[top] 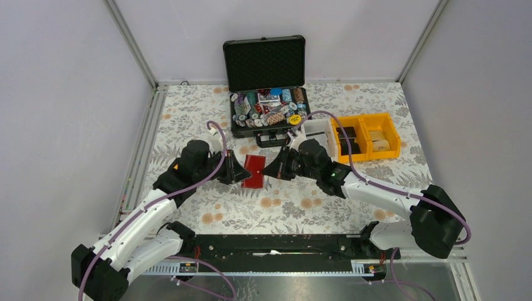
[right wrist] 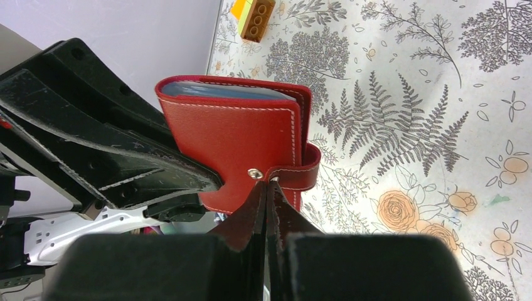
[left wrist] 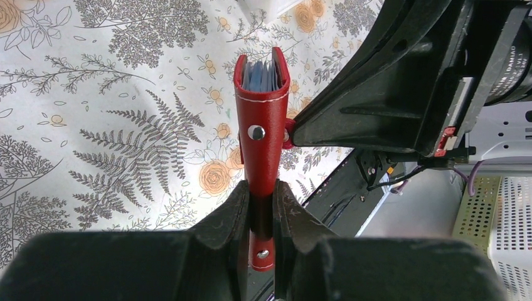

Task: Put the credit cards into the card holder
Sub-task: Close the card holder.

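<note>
The card holder [top: 254,170], a dark red folded wallet, hangs well above the flowered table between both arms. My left gripper [left wrist: 262,194] is shut on its lower end, with the holder [left wrist: 263,125] sticking straight out from the jaws. Clear plastic sleeves show edge-on inside its far open end. My right gripper [right wrist: 268,185] is shut, and its tips touch the snap tab [right wrist: 301,172] on the holder's side [right wrist: 232,132]. The sleeves' edge [right wrist: 219,89] shows along the top there. In the top view the grippers [top: 237,169] [top: 271,169] face each other.
A black hard case [top: 266,113] full of poker chips stands open at the back. To its right are a white bin [top: 317,132] and yellow bins [top: 367,135]. A yellow and brown toy brick [right wrist: 254,9] lies farther off. A black rail [top: 270,244] runs along the near edge.
</note>
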